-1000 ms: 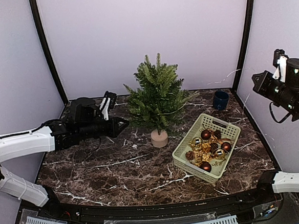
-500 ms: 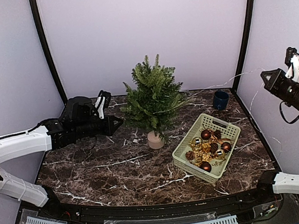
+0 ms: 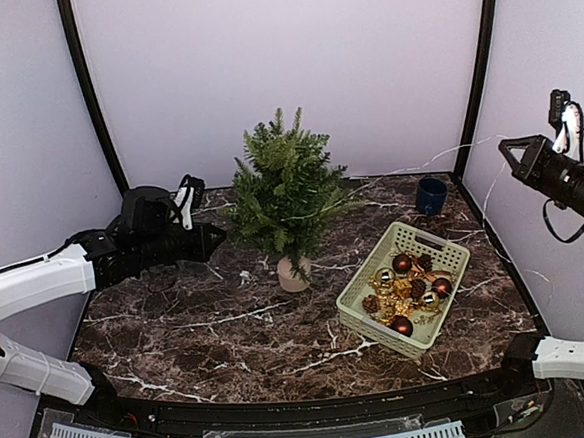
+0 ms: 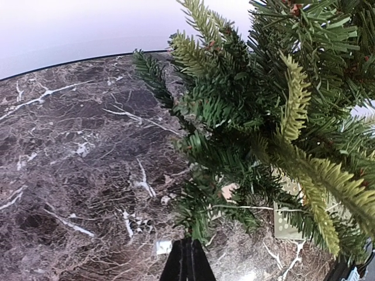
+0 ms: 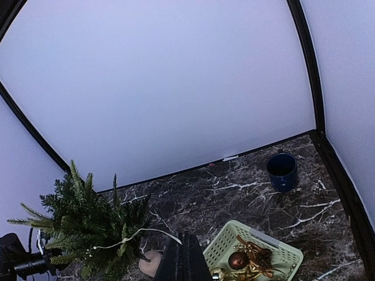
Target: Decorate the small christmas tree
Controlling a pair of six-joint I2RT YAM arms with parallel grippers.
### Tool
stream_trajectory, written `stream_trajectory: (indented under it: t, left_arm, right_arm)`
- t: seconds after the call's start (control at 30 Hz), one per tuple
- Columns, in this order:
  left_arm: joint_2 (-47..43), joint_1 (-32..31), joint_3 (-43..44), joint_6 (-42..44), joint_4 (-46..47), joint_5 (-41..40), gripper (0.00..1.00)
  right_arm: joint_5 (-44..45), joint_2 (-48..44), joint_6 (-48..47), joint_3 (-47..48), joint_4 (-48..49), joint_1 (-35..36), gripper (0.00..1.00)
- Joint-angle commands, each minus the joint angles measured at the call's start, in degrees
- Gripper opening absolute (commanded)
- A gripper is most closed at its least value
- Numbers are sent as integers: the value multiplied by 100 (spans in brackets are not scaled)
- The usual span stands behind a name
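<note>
Marble-patterned, dark and white-veined, the table [image 3: 180, 337] carries the tree [image 3: 285, 184] a little left of centre towards the back wall, standing in its beige pot [image 3: 293, 275]. The tree stands well taller than the basket [image 3: 358, 300], which sits apart from it to the right and nearer the front. The basket is pale green with slotted sides and holds red and gold baubles [image 3: 402, 263] in a loose heap. A blue mug [image 3: 431, 195] stands in the back right corner, behind the basket.

The left gripper [image 3: 219, 240] reaches in low from the left, its jaws pressed fully together and its tip right at the tree's lower left branches. The left wrist view shows the closed fingers just under the needles, but whether any needles are pinched cannot be told.

The right gripper [image 3: 504, 144] hangs high above the table's right edge, well apart from the tree, jaws closed. A thin pale strand [image 5: 143, 230] lies across the tree's right-hand branches and arcs through the air up to the right gripper's fingertips, which are clamped on it partway along, the rest hanging down below
</note>
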Motion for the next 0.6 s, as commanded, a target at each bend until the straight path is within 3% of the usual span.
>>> stream_trajectory:
  t: [0.0, 0.23, 0.47, 0.57]
  left_arm:
    - [-290, 215, -56, 186, -187, -131, 0]
    - [-293, 424, -91, 334, -217, -53, 0]
    - [-323, 524, -100, 477, -184, -48, 0]
    - [-344, 530, -58, 554, -164, 147, 8]
  right_arm:
    - [-189, 21, 148, -384, 230, -26, 0]
    - [-572, 243, 523, -1534, 993, -26, 0]
    - [-865, 640, 695, -2033, 1564, -26, 0]
    - [-992, 778, 718, -2161, 1740, -26, 0]
